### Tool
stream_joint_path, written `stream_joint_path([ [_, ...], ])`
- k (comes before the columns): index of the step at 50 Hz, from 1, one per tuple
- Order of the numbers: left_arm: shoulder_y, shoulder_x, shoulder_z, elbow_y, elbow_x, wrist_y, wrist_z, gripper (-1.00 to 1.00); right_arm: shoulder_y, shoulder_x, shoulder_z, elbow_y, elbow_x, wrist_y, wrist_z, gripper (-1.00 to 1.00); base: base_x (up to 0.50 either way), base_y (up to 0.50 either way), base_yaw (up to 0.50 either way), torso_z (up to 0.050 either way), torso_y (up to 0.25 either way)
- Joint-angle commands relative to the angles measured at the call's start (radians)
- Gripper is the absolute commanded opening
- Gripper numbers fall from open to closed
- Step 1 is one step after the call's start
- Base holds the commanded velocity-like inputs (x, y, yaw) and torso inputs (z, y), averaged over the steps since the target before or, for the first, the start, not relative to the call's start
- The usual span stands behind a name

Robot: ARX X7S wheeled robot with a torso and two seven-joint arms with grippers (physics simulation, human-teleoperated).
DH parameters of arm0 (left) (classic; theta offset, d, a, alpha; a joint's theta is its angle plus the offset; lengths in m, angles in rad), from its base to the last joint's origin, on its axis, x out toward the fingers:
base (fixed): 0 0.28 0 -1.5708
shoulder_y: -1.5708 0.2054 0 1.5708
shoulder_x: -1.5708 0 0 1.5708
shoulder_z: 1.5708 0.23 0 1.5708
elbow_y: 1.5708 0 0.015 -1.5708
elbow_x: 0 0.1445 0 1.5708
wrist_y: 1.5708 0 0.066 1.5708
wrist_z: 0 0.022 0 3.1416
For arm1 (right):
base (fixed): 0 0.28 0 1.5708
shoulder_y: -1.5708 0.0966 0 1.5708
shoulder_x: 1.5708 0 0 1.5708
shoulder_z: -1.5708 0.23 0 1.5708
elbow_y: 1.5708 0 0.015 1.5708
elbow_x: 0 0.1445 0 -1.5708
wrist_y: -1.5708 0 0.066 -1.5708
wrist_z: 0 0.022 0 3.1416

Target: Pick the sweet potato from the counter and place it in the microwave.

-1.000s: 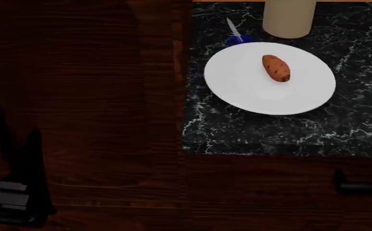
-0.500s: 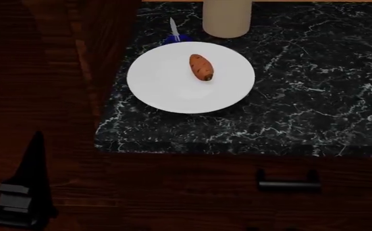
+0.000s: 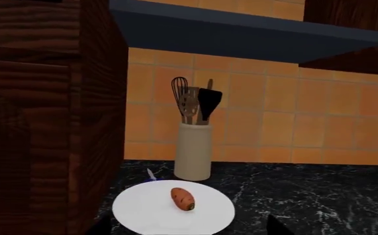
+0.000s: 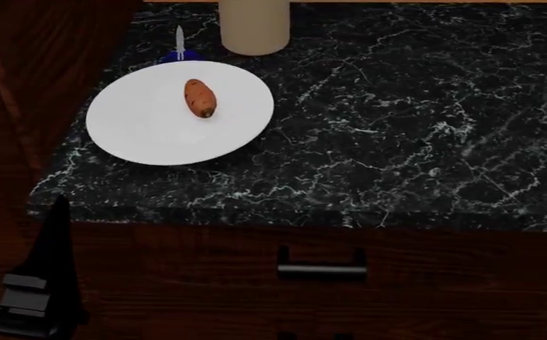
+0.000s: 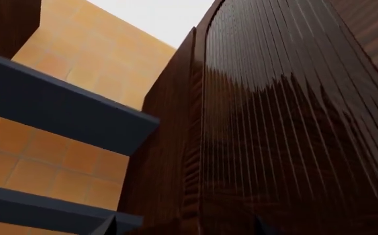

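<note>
— One sweet potato: where?
— On the white plate, on my black counter, just before the utensil crock.
— Your tools?
— Left tool: only two tips show, apart. Right tool: cannot tell.

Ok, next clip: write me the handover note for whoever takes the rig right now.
Left gripper: low at the cabinet front, away from the counter, holding nothing visible; jaw state unclear.
Right gripper: not seen in the head view; its wrist camera faces wood cabinets and tile.
Sweet potato: untouched on the white plate, on the black marble counter, in front of the utensil crock.
Microwave: not in any view.
Done: nothing.
Left: reach, grasp, carry to microwave.
</note>
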Motion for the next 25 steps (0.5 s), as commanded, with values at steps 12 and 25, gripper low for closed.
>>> stream_joint_path([
  [12,0.009,-0.015,0.007,-0.007,-0.008,0.019,-0.013,1.0,0.0,0.045,-0.028,-0.001,-0.025,0.043,0.018,1.0,0.2,0.0,0.0,0.0,0.0],
  [25,0.007,-0.029,0.015,-0.012,-0.02,0.033,-0.029,1.0,0.0,0.056,-0.033,-0.001,-0.028,0.044,0.025,1.0,0.41,0.0,0.0,0.0,0.0],
])
